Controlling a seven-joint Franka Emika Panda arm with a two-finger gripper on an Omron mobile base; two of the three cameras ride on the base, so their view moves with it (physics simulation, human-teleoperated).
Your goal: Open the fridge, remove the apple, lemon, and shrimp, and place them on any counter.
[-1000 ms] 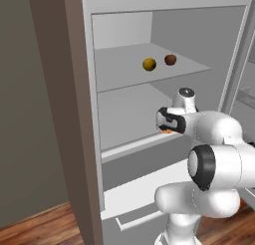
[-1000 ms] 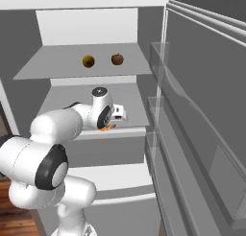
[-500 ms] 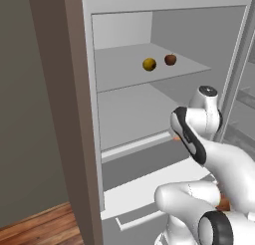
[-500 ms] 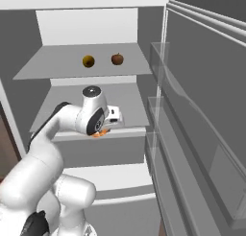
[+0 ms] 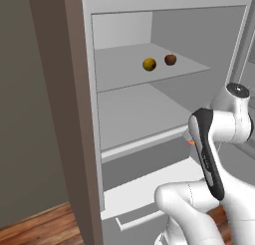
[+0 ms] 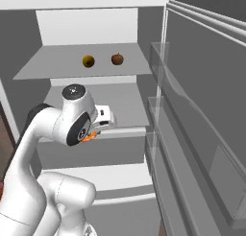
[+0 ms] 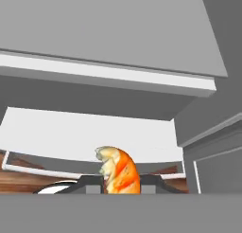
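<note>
While clamped narrow on the one orange shrimp (image 7: 118, 171), the end effector (image 7: 119, 182) sits just out past the front lip of the middle shelf (image 6: 122, 105), the shrimp poking up between its fingertips (image 7: 151, 180). Open air lies below it, down to the lower drawer (image 5: 144, 199). To its right the swung-out door (image 6: 202, 134) with its clear bins stands close. One shelf up, well back inside the fridge (image 5: 94, 114), one lemon (image 5: 149, 64) and one apple (image 5: 170, 60) rest side by side, apart from each other.
</note>
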